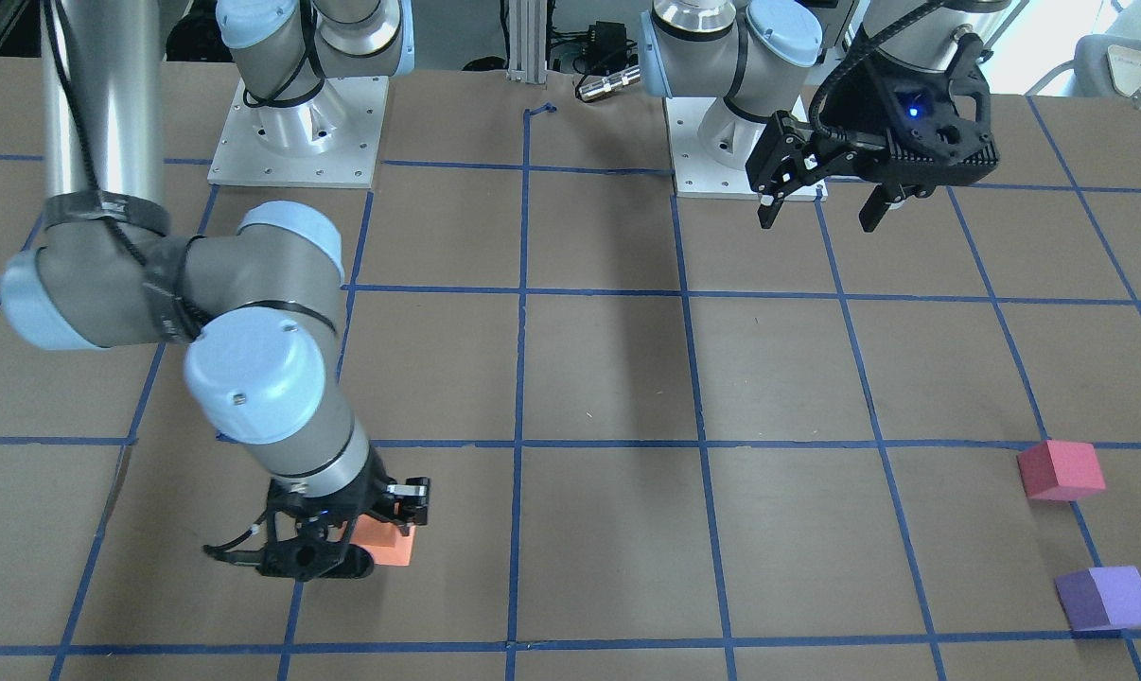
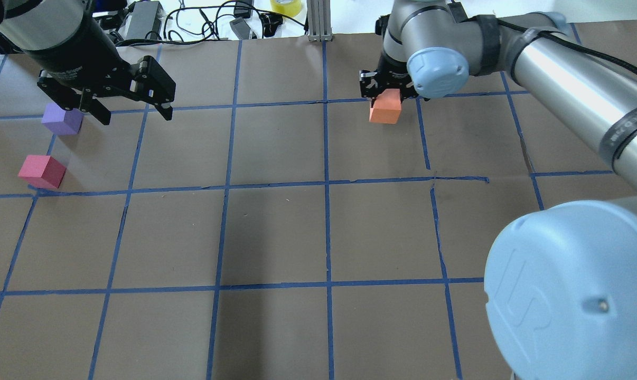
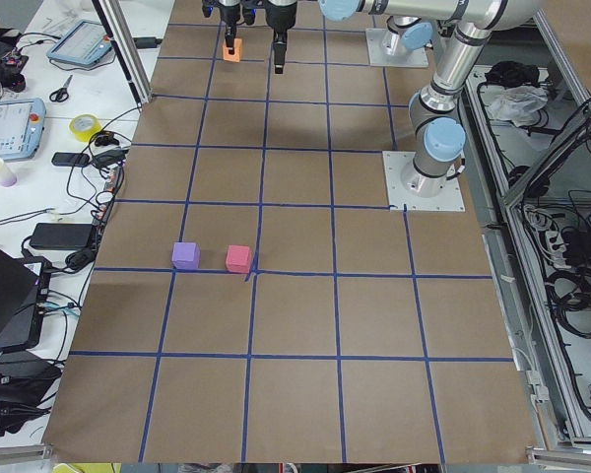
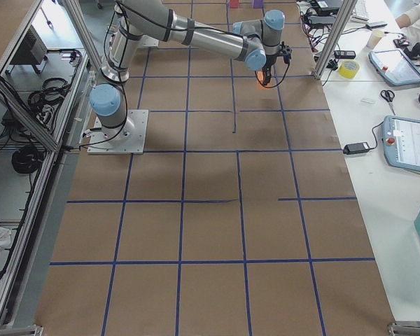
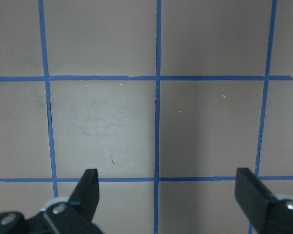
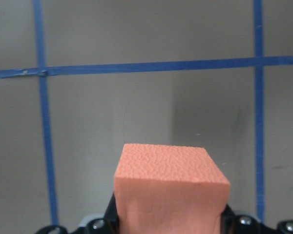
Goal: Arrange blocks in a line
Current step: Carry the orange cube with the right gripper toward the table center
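Scene: brown paper table, blue tape grid. Upper centre overhead, right gripper jaws clamp small orange foam cube; upper left, left gripper jaws wide, empty. Far left: pinkish-red foam cube, purple foam cube. Risk: orange cube twists in grip, lands off-line.

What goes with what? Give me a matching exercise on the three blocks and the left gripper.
1 orange block
2 pink block
3 purple block
4 left gripper

A open, empty
B loose on table, nearer the arm bases
C in right gripper
D loose on table, farther from the arm bases

Pairs: 1-C, 2-B, 3-D, 4-A
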